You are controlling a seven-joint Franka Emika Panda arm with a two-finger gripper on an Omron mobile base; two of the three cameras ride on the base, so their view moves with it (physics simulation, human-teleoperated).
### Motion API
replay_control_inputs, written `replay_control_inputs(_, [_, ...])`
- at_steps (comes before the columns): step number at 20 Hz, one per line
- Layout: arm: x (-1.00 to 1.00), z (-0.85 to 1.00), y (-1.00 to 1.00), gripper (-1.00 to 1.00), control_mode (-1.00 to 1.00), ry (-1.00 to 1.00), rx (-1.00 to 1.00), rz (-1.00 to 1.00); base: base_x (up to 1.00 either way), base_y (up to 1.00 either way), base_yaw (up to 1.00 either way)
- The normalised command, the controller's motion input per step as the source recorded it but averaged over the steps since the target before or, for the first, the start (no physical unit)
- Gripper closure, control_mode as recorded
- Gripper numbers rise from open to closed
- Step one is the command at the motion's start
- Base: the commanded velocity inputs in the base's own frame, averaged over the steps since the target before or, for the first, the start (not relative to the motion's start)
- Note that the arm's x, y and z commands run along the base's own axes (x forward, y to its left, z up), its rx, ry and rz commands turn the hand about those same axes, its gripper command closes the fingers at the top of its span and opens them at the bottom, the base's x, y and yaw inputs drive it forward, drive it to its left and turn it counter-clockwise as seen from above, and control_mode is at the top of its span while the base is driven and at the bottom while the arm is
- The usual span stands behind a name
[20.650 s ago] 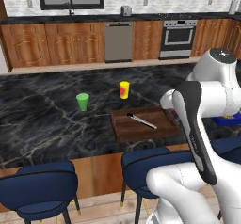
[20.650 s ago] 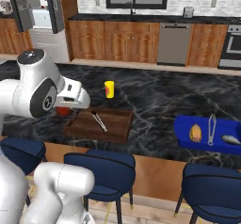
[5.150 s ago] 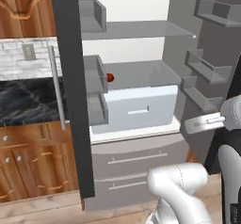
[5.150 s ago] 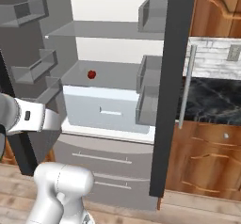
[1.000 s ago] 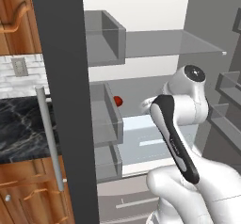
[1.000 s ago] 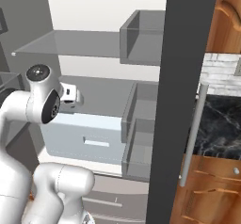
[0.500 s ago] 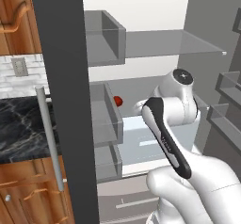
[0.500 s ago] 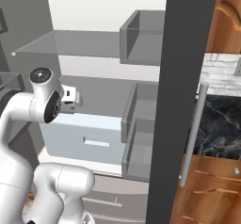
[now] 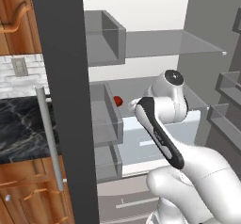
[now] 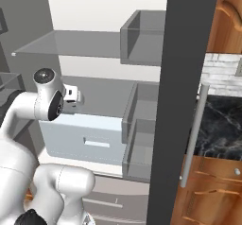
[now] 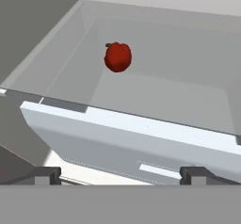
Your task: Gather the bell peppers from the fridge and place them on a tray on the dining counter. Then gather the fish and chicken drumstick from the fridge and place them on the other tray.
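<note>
**Inspector:** You are at the gathering stage, in my judgement: the arm (image 9: 160, 129) is reaching into the open fridge (image 9: 155, 44) toward a red bell pepper (image 11: 117, 57). The gripper (image 11: 120, 175) stands fully open and has hold of nothing; its two fingertips (image 11: 47, 175) sit wide apart at the bottom of the hand view.

**Operator:** Where exactly is the pepper?

**Inspector:** On the glass shelf (image 11: 179, 96) above the pale drawer (image 11: 127, 143), toward the back and nearer the wall on the left of the hand view. It is well apart from your gripper. From the left base view it shows as a red spot just beyond the door bin (image 9: 106, 119).

**Operator:** Which way does it lie?

**Inspector:** It looks roughly round, so no long axis is plain. A small dark stem shows at its upper left. Your next move, I judge, is to carry the hand forward over the drawer front and bring the open fingers either side of the pepper before closing
</note>
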Motion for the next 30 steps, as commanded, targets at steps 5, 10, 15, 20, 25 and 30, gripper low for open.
replay_control_inputs(5, [0.26,0.0,0.17,-1.0,-1.0,0.01,0.0,0.0,0.0,0.0,0.0])
replay_control_inputs(10, [0.31,-0.01,0.07,-1.0,-1.0,0.0,0.0,0.0,0.0,0.0,0.0])
replay_control_inputs(15, [0.29,-0.04,0.05,-1.0,-1.0,0.0,0.0,0.0,0.0,0.0,0.0])
replay_control_inputs(20, [0.3,-0.12,0.09,-1.0,-1.0,0.0,0.0,0.0,0.0,0.0,0.0])
replay_control_inputs(25, [0.21,-0.18,0.16,-1.0,-1.0,0.0,0.0,0.0,0.0,0.0,0.0])
replay_control_inputs(30, [0.25,-0.1,0.01,-1.0,-1.0,0.0,0.0,0.0,0.0,0.0,0.0])
